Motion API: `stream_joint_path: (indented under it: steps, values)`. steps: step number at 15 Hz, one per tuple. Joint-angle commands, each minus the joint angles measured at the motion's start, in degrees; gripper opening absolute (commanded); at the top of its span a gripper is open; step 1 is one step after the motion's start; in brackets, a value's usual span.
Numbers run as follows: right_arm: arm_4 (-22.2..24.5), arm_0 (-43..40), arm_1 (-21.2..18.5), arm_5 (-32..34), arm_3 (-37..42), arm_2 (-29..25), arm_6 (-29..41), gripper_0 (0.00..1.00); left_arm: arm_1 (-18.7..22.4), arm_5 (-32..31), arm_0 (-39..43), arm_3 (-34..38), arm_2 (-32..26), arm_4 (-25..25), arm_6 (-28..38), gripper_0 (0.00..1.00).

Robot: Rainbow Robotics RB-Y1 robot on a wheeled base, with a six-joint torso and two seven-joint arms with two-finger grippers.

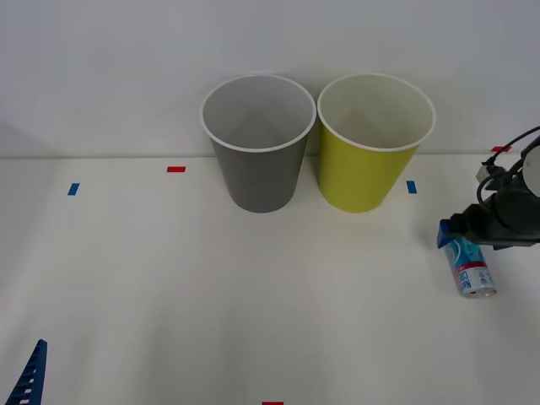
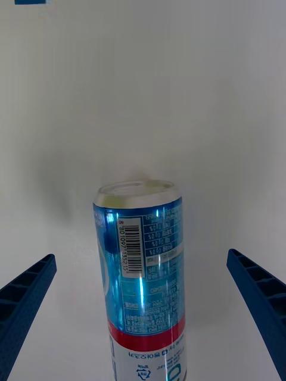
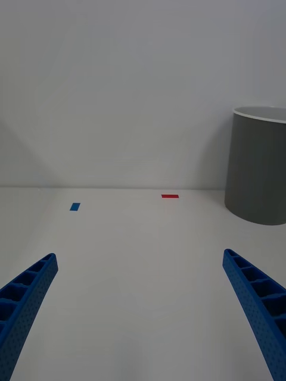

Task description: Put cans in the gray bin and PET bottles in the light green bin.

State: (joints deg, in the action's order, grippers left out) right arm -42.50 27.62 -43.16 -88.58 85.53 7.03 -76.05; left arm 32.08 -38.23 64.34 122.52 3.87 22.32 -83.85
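Note:
A small light blue and white can (image 1: 471, 270) with a red band lies on its side on the white table at the far right. My right gripper (image 1: 460, 240) hangs over its far end, open. In the right wrist view the can (image 2: 143, 274) lies midway between the two spread blue fingers (image 2: 27, 286), touching neither. The gray bin (image 1: 257, 143) and the light green bin (image 1: 371, 143) stand upright side by side at the back, both showing pale insides. My left gripper (image 1: 29, 380) waits open at the front left corner, facing the wall left of the gray bin (image 3: 259, 166). PET bottles are out of view.
Small tape marks dot the table: red (image 1: 175, 169) and blue (image 1: 73, 189) at the back left, blue (image 1: 411, 186) beside the green bin, red (image 1: 272, 403) at the front edge. A white wall rises right behind the bins.

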Motion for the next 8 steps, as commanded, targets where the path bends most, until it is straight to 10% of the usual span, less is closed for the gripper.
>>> stream_joint_path:
  steps: [1,8]
  values:
    - [0.0,2.4,0.4,0.8,-3.6,1.7,0.1,1.00,0.0,0.0,0.0,0.0,0.0,0.0,0.0,0.95]
    - [2.2,3.6,0.5,1.8,-5.5,4.8,1.2,1.00,0.0,0.0,0.0,0.0,0.0,0.0,0.0,0.95]
